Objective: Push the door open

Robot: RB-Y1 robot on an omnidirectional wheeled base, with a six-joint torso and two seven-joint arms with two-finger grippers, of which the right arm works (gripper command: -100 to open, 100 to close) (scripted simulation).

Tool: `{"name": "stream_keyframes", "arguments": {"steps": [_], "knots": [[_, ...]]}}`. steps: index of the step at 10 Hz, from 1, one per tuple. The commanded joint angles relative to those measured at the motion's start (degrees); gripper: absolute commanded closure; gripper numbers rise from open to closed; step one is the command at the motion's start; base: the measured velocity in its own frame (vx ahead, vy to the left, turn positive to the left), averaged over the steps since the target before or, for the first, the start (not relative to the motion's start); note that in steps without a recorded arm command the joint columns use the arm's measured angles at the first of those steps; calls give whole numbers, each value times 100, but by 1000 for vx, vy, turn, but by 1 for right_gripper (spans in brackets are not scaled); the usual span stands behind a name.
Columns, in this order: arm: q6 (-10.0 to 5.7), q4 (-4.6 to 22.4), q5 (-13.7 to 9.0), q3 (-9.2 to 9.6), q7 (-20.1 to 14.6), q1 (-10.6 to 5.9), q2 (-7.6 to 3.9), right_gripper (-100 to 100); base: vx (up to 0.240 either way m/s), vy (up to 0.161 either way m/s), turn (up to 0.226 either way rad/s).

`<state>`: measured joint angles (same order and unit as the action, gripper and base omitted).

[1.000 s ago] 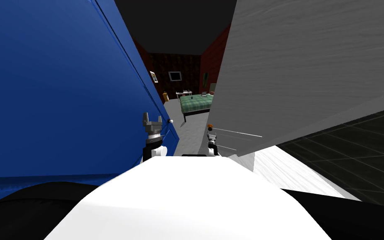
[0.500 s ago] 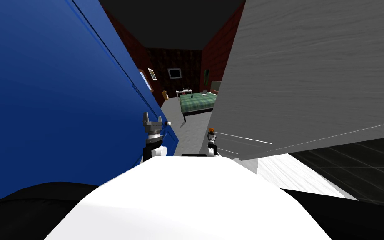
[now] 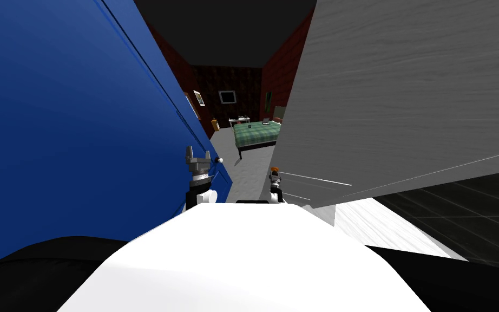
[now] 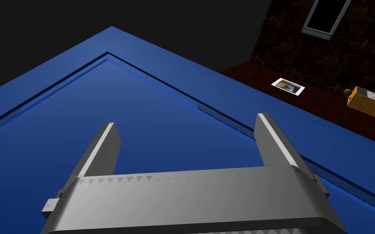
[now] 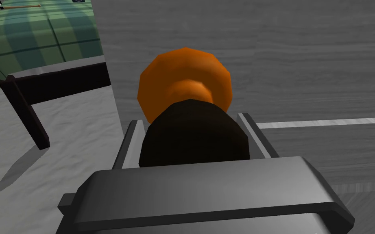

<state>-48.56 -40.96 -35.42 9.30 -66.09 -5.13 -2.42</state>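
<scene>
The blue door (image 3: 80,135) stands swung inward on my left, its white knob (image 3: 220,160) at its free edge. My left gripper (image 3: 198,154) is raised just beside that knob. In the left wrist view the left gripper (image 4: 186,134) is open, its fingers (image 4: 101,146) spread close over the blue panelled door (image 4: 150,105) with nothing between them. My right gripper (image 3: 274,177) hangs low by the grey wall (image 3: 405,97), shut on a dark, rounded object with an orange top (image 5: 184,77), which the right gripper (image 5: 190,134) presses from both sides.
Through the gap lies a room with dark red walls, a bed with a green plaid cover (image 3: 255,132), a small table (image 3: 238,120) and an orange cabinet (image 3: 215,125). The bed's dark leg (image 5: 24,113) is well beyond my right hand. Dark tiled floor (image 3: 459,211) lies to the right.
The whole head view has turned slightly and the gap past the door's top edge looks wider than a second ago. Both arms keep the same pose.
</scene>
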Motion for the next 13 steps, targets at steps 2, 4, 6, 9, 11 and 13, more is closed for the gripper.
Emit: {"name": "stream_keyframes", "arguments": {"steps": [2,4,6,9,11,13], "knots": [[-18,10,-59,-89,16,-5,-66,100,156,19,-33],[-35,19,-112,-170,30,-10,-113,100,197,6,-31],[-56,30,-178,-270,47,-16,-161,100,151,5,-26],[-86,46,-273,-415,73,-25,-214,100,198,17,-49],[-86,46,-273,-415,73,-25,-214,100,88,7,-14],[-119,64,-378,-575,100,-34,-254,100,141,16,-62]]}}
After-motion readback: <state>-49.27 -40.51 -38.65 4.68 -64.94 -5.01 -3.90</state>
